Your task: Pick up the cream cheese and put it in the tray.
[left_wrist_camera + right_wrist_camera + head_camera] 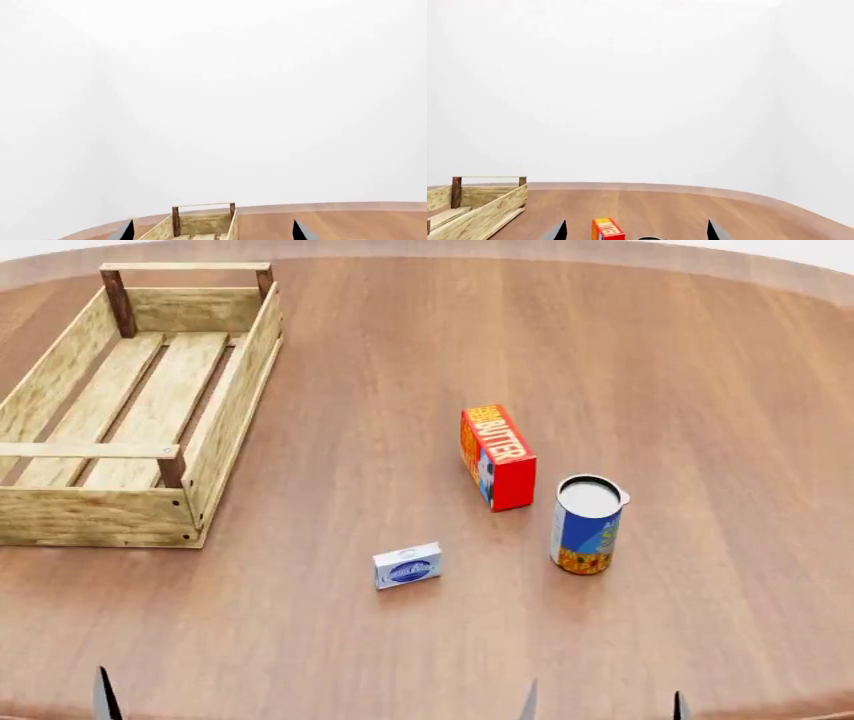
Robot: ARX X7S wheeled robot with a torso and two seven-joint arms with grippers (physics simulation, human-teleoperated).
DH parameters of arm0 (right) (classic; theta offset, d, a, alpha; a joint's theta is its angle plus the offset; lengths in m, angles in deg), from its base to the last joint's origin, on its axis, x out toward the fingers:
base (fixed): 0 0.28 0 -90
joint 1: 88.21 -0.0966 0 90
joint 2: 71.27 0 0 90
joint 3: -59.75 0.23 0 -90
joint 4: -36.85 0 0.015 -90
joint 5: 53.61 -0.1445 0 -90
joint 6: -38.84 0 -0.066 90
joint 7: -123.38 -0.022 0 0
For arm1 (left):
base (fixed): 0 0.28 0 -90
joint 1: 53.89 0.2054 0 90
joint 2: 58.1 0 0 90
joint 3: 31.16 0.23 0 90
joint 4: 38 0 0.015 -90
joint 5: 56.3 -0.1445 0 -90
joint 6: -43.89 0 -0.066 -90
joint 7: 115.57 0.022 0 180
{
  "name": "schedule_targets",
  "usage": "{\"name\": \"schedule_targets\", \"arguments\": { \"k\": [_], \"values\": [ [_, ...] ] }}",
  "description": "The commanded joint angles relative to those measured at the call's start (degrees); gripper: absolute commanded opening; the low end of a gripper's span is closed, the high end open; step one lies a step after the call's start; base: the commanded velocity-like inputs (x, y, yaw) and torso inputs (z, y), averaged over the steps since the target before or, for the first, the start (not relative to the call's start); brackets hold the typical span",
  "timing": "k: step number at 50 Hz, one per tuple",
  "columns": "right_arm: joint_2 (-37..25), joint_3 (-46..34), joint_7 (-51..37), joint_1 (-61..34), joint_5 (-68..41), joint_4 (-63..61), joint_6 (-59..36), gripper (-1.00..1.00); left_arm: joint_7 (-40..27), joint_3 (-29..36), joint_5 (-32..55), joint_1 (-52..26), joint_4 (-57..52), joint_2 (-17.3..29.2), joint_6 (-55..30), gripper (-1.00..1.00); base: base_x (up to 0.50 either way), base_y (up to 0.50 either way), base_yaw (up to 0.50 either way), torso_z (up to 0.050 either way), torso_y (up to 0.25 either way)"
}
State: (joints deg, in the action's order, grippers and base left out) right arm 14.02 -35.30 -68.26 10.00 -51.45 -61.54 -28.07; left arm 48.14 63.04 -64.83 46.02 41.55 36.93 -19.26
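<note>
A round-edged table of reddish-brown wood (400, 660) fills the head view, its grain running across the frame; behind its curved far edge both wrist views show only plain white walls (640, 90).

Four things stand on the table, one of each. One large light wooden slatted tray (227, 420) with dark brown corner posts and a rail handle at each end sits in the upper left of the head view, nothing inside it. One small flat white cream cheese box with a blue oval logo (407, 566) lies below the centre of the frame, well apart from the tray, on the bare wood. One red-orange butter box (498, 457) stands right of centre, upright. One blue-and-orange can with a white top (586, 524) stands just beside the butter box, to its lower right.

Two grippers show only as dark fingertips at the lower edge. The left gripper (212, 231) has its tips spread wide, holding nothing, with the tray's end between them. The right gripper (637, 231) is likewise spread and unloaded, the butter box between its tips.
</note>
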Motion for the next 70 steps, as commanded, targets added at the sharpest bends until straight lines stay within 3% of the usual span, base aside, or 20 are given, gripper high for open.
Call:
{"name": "schedule_targets", "arguments": {
  "k": [1, 23, 70],
  "values": [
    [-0.60, -0.65, -2.81, 2.04, 2.23, -1.08, 6.82, 1.00, -3.91, 0.23, -2.03, 1.71, -0.41, 0.82, 7.04, 1.00, 0.00, 0.00, 0.00, 0.000, 0.000],
    [-1.57, -1.92, -6.29, 1.43, 4.92, 0.88, 9.75, 1.00, -6.07, 1.83, -2.51, 1.20, 1.00, 2.36, 9.21, 1.00, 0.00, 0.00, 0.00, 0.000, 0.000],
    [-3.89, -4.69, -9.12, 0.81, 4.14, 0.88, 8.33, 1.00, -8.59, 4.03, -2.32, 0.98, 0.85, 4.54, 8.63, 1.00, 0.09, 0.17, 0.00, 0.000, 0.000]
  ]
}}
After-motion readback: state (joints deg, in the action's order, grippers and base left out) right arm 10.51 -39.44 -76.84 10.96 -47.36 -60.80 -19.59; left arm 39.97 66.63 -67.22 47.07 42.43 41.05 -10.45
